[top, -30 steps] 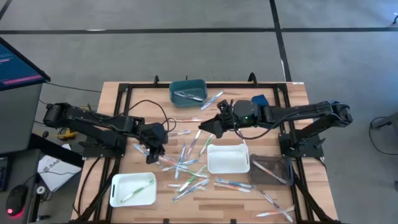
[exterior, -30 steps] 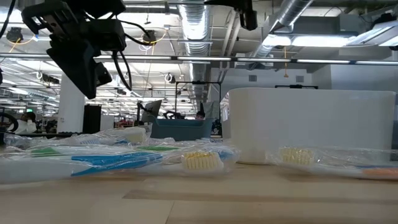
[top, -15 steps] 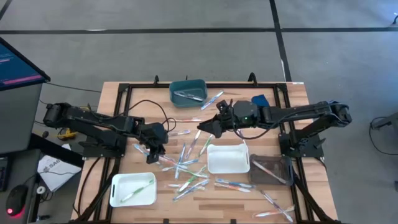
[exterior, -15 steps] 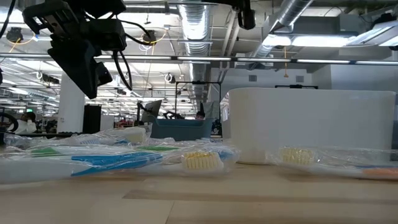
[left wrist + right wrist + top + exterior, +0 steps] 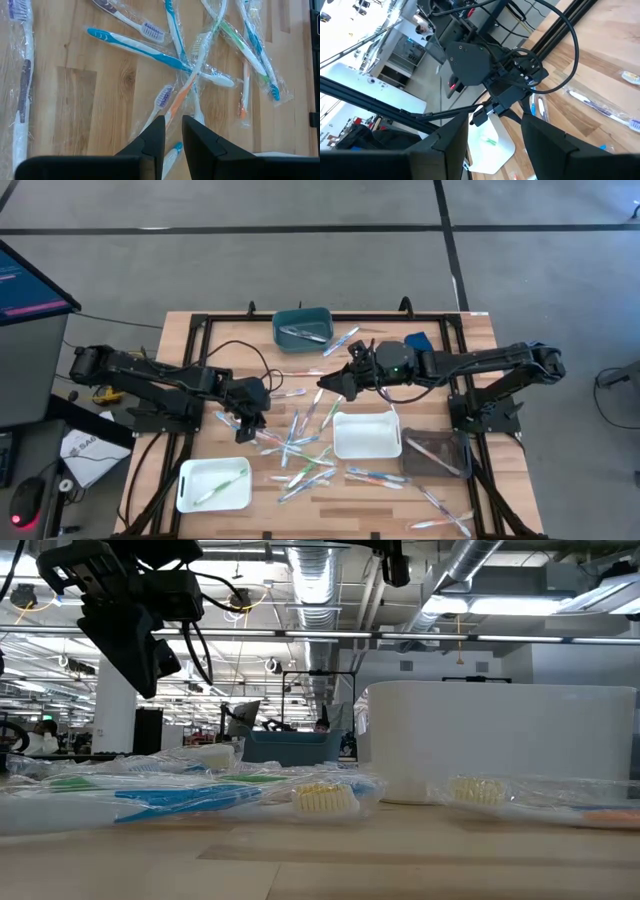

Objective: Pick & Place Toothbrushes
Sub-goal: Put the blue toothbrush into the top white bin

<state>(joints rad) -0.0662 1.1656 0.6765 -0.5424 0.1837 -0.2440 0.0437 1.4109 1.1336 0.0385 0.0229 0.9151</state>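
The wooden table stands on a grey floor crossed by dark seam lines. At one side a monitor glows blue and pink, with a computer mouse (lit red) below it. Across the table, the room is a large hall with silver ventilation ducts, ceiling pipes and a white column.

In the high view the left gripper is too small to show whether anything sits between its fingers, and the toothbrushes just beside it blur into a tangle too fine to count. In the left wrist view, a purple-marked toothbrush well off to one side of the fingertips is cut off by the picture's edge.
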